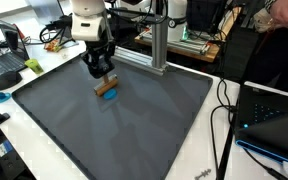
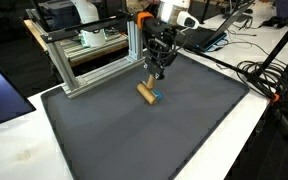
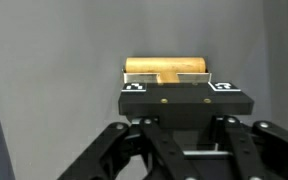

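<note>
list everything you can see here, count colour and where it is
wooden roller: 1, tan with a separate flat round blue object beside it, held above the mat just under the pincer; in the wrist view a tan cylinder lies crosswise at the fingertips
mat: 1, dark grey, covers most of the white table
table: 1, white, showing round the mat's edges
aluminium frame: 1, silver, at the mat's far edge
laptops: at least 2, dark, on the desks round the table
cables: several, black, trailing off the table edge
robot arm: 1, white, above the mat
pincer: 1, black, closed on the wooden roller's handle
</note>
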Action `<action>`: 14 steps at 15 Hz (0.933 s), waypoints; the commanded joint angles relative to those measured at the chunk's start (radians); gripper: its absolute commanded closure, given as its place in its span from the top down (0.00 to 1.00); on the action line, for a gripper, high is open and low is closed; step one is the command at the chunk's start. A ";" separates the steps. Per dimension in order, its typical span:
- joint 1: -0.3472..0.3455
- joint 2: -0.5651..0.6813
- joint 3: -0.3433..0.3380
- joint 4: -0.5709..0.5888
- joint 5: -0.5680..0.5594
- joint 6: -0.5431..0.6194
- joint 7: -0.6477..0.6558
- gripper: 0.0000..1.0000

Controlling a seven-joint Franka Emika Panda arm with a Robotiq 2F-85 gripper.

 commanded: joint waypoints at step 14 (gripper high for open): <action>0.029 0.028 0.044 0.017 0.025 -0.003 -0.002 0.22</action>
